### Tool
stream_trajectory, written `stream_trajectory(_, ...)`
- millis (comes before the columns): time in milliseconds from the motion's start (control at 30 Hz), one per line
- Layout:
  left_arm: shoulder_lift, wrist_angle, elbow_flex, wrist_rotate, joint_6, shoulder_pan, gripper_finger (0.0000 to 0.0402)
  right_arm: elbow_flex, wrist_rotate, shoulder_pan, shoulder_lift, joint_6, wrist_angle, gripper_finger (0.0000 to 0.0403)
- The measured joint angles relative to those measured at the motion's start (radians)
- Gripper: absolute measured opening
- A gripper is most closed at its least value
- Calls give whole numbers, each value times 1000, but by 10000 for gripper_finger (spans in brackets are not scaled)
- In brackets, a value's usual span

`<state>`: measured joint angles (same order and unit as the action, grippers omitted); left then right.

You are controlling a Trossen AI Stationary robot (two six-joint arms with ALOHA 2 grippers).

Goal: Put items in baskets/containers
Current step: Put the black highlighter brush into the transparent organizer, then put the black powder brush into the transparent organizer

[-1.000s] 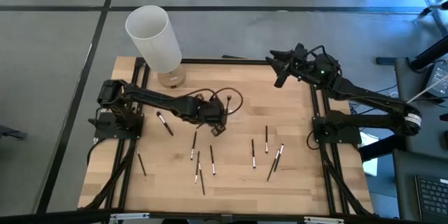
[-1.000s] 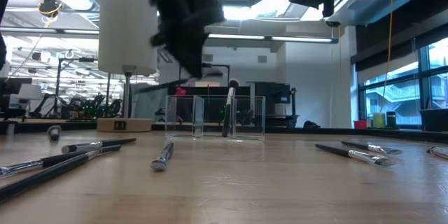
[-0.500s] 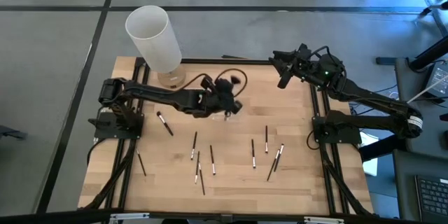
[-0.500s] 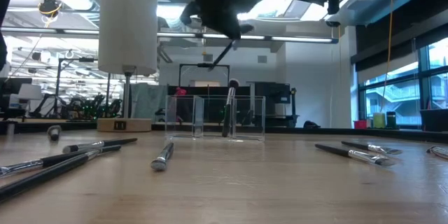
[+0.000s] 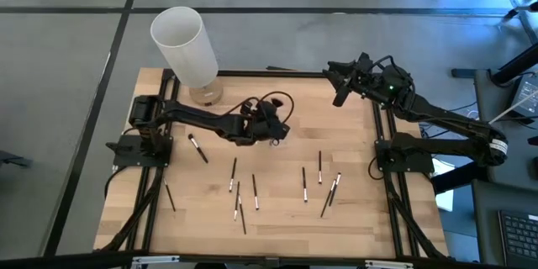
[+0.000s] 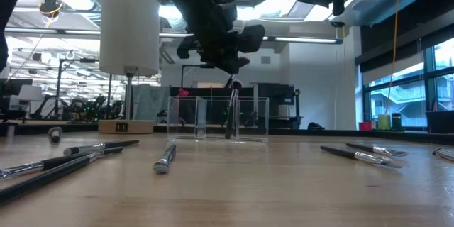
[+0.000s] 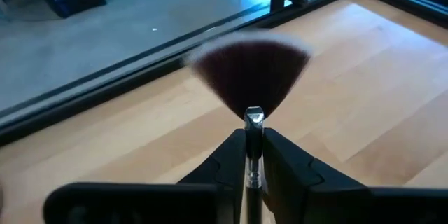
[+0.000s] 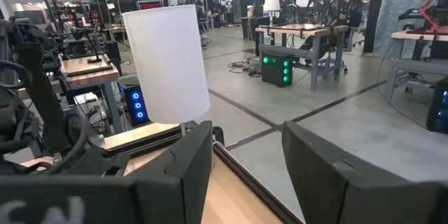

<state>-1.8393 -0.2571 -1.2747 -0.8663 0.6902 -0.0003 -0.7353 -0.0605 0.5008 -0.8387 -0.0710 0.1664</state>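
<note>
Since half a second ago, our left gripper [image 7: 253, 175] has dropped lower above the clear organizer [image 6: 218, 119], fingers clamped on a fan brush [image 7: 250, 77] between them. Our right gripper [image 5: 340, 80] waits open over the desk's [image 5: 370, 210] far corner. We read no writing.
</note>
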Motion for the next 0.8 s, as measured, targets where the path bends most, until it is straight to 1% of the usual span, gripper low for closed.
stream_trajectory(233, 0, -1, 0, -9, 7, -18, 84, 0, 0, 0, 3, 0, 0, 171)
stream_trajectory(400, 16, -36, 0, 12, 2, -26, 117, 0, 0, 0, 3, 0, 0, 171)
stream_trajectory(600, 111, -113, -1, 73, -20, -38, 146, 0, 1, 0, 3, 2, -1, 171)
stream_trajectory(700, 169, -165, -1, 92, -9, -75, 153, 0, 7, 0, 3, 7, -6, 171)
stream_trajectory(800, 220, -260, -2, 76, 30, -127, 154, 0, 11, 0, 3, 20, -16, 171)
